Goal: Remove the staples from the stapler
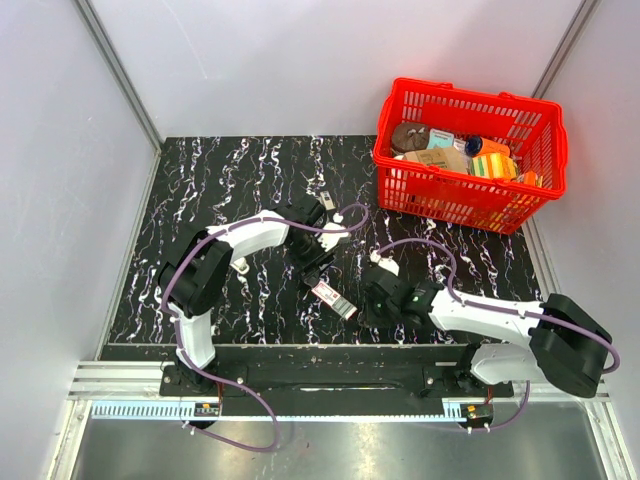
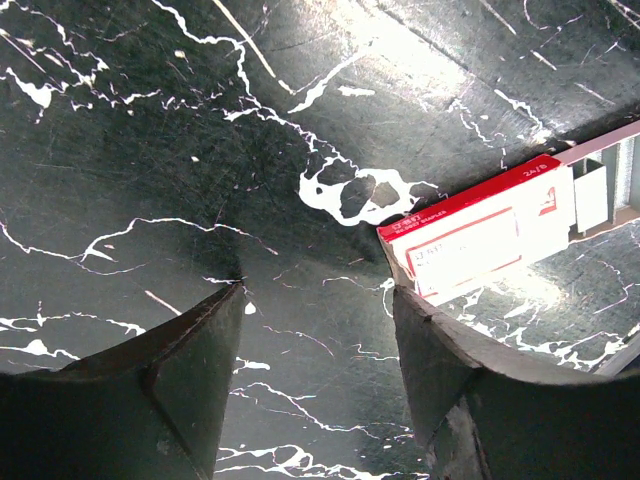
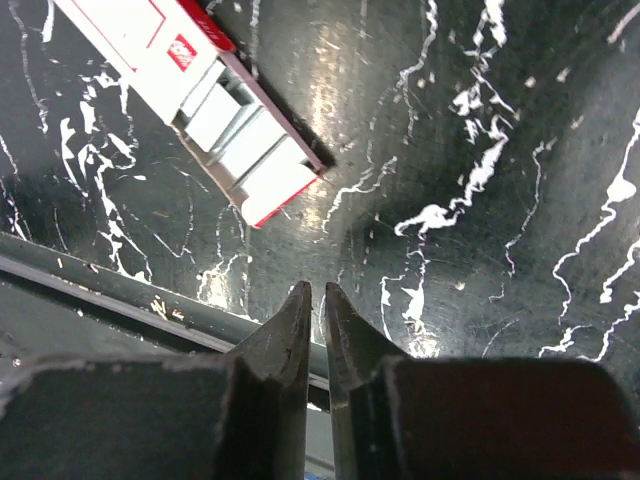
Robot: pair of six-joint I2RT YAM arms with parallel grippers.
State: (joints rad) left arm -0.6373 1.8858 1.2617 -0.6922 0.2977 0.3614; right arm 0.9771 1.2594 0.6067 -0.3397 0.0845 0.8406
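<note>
Staples cannot be made out as a loose strip in any view, so unloading looks unfinished. Left claw is spread apart and empty, just beside a red-and-white box on the tabletop. Right claw is pinched together, gripping nothing visible. The box's tray is slid out, showing pale blocks. A red basket holds assorted packages.

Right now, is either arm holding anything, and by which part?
Nothing is held. The left fingers are open over bare table, the red-and-white box beside them, not between; the right fingers are almost shut with nothing visible between them.
</note>
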